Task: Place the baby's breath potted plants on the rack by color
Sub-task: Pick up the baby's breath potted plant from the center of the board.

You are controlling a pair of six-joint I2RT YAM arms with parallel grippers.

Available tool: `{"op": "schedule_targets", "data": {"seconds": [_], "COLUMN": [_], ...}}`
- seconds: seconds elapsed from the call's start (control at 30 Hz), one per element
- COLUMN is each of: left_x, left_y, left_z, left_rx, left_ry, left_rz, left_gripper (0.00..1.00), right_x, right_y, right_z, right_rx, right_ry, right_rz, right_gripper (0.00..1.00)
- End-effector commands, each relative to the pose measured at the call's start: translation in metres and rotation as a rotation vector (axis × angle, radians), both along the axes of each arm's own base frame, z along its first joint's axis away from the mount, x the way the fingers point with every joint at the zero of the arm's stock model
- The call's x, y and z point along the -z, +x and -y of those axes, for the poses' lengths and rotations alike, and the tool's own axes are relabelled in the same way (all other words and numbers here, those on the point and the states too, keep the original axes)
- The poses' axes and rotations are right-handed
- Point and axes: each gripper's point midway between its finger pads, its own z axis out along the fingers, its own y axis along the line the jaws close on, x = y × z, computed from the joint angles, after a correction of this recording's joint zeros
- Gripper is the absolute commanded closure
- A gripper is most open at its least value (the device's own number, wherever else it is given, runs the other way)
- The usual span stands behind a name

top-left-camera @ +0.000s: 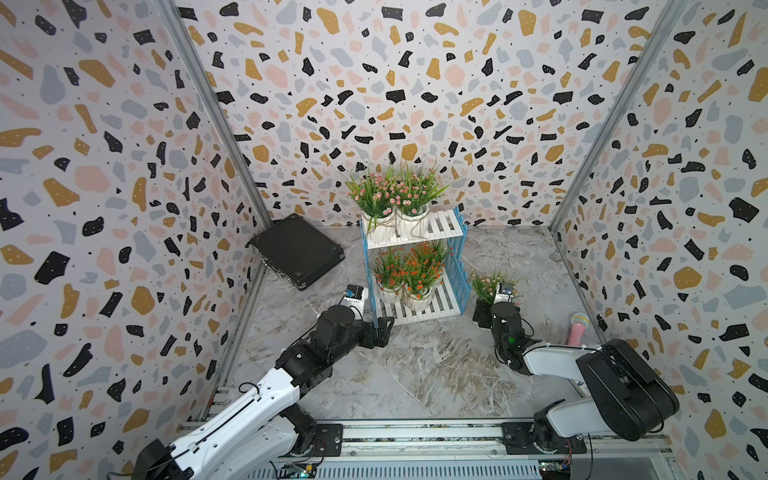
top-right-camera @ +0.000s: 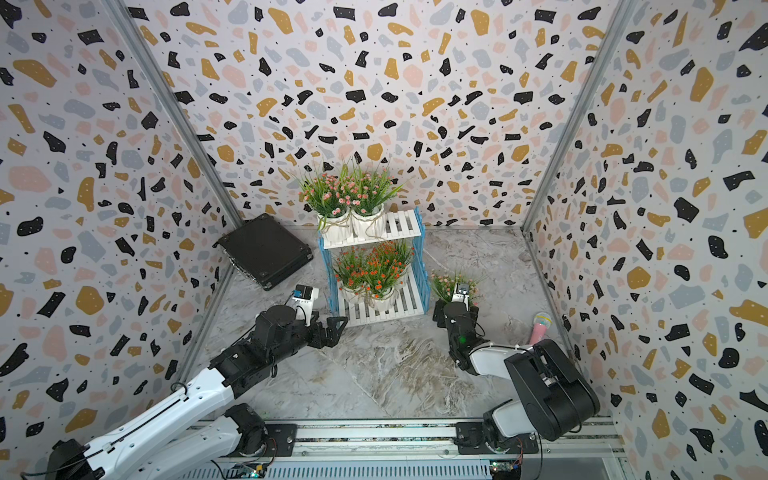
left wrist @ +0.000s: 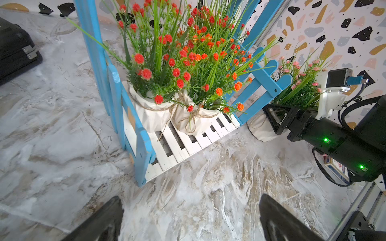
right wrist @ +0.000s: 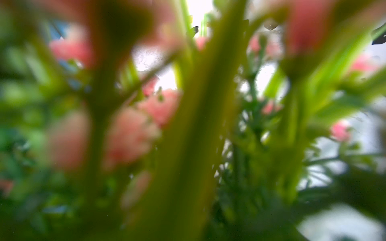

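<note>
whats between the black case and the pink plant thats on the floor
The rack, with orange-red plants on its lower shelf, stands between the black case and the pink plant; both top views show it.

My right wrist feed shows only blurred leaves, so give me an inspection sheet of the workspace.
Surface: marble-pattern tabletop, nothing spilled seen.
Job's things: rack upright; two pink plants on its top tier; orange-red plants on its lower tier; third pink plant on the tabletop, right of the rack.
Clutter: black case near the left wall; pink toy microphone near the right wall.
Grippers: left gripper open and empty by the rack's front corner; right gripper around the third pink plant's pot, grip unclear.
Cables: black cables loop at the right arm's wrist, no snag seen.
Surroundings: terrazzo-print walls on three sides.
</note>
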Motion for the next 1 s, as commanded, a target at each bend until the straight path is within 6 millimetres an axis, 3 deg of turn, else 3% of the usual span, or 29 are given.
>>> {"op": "schedule_targets", "data": {"seconds": [0.0,0.23,0.43,0.57,0.83,0.97], "left_x": [-0.005,-0.003,-0.003,-0.003,-0.008,-0.011], "left_y": [0.0,0.001,0.002,0.001,-0.001,-0.002], "left_z": [0.003,0.004,0.006,0.007,0.003,0.002], "left_rx": [0.014,0.016,0.021,0.024,0.018,0.018], "left_ry": [-0.011,-0.012,-0.015,-0.016,-0.009,-0.011], "left_rz": [0.036,0.031,0.029,0.024,0.03,0.033], "left_gripper": [0.0,0.0,0.0,0.0,0.0,0.0], "right_x": [-0.008,-0.072,-0.141,-0.199,-0.305,-0.335], "right_y": [-0.007,-0.02,-0.032,-0.033,-0.006,0.025], "right_z": [0.005,0.007,-0.004,-0.018,-0.058,-0.076], "right_rx": [0.007,-0.025,-0.123,-0.202,-0.348,-0.375], "right_ry": [0.004,0.015,0.011,0.038,0.088,0.058], "right_rz": [-0.001,0.061,0.02,0.029,0.109,0.135], "right_gripper": [0.26,0.31,0.29,0.29,0.29,0.28]}}
